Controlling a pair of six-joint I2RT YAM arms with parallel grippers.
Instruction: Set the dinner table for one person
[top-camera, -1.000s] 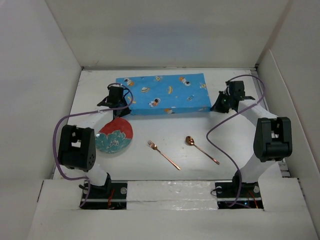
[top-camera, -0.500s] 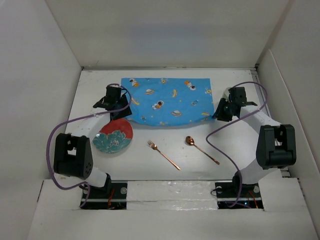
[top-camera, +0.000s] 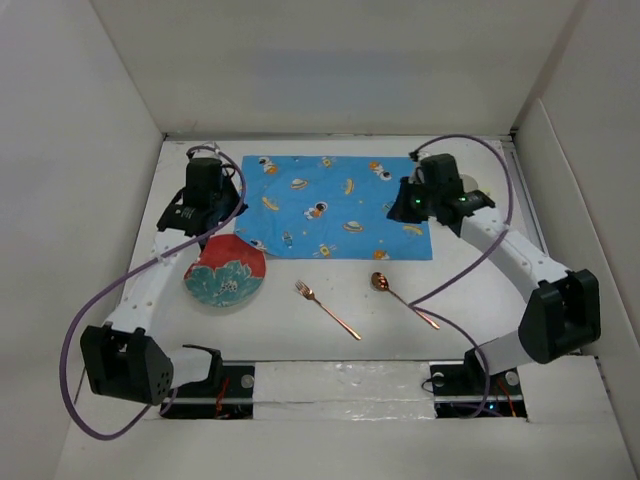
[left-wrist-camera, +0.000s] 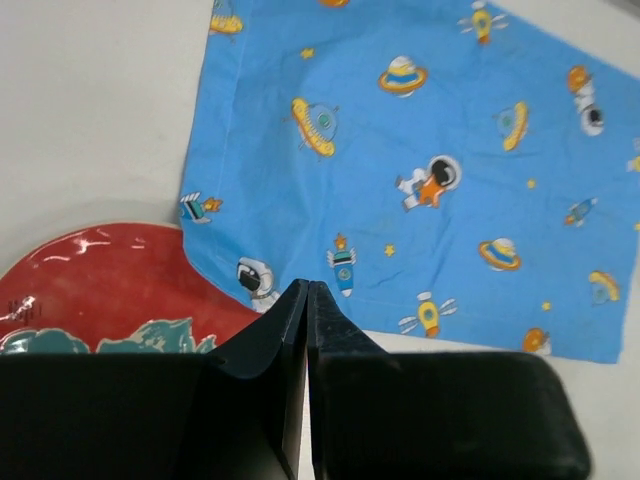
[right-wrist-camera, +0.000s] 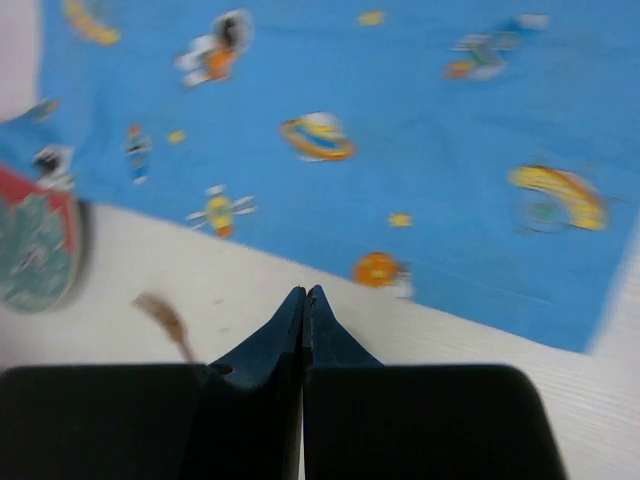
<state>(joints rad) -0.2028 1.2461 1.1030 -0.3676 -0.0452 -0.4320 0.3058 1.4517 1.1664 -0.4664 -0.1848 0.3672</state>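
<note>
The white dinner table (top-camera: 470, 300) carries a blue cartoon-printed placemat (top-camera: 335, 205), spread flat at the back middle. A red and teal plate (top-camera: 225, 272) lies at the placemat's near left corner, and the corner laps its rim (left-wrist-camera: 215, 275). A copper fork (top-camera: 328, 309) and a copper spoon (top-camera: 403, 299) lie in front of the placemat. My left gripper (top-camera: 218, 225) is shut and empty, raised above that corner (left-wrist-camera: 306, 286). My right gripper (top-camera: 405, 207) is shut and empty, raised over the placemat's right part (right-wrist-camera: 306, 291).
White walls enclose the table on the left, the back and the right. Purple cables loop from both arms over the table's sides. The blurred fork tines (right-wrist-camera: 160, 312) and the plate's edge (right-wrist-camera: 35, 250) show in the right wrist view.
The placemat has been drawn nearer and now lies flat. Both grippers have left its corners and risen: the left one back and left, the right one leftward over the cloth.
</note>
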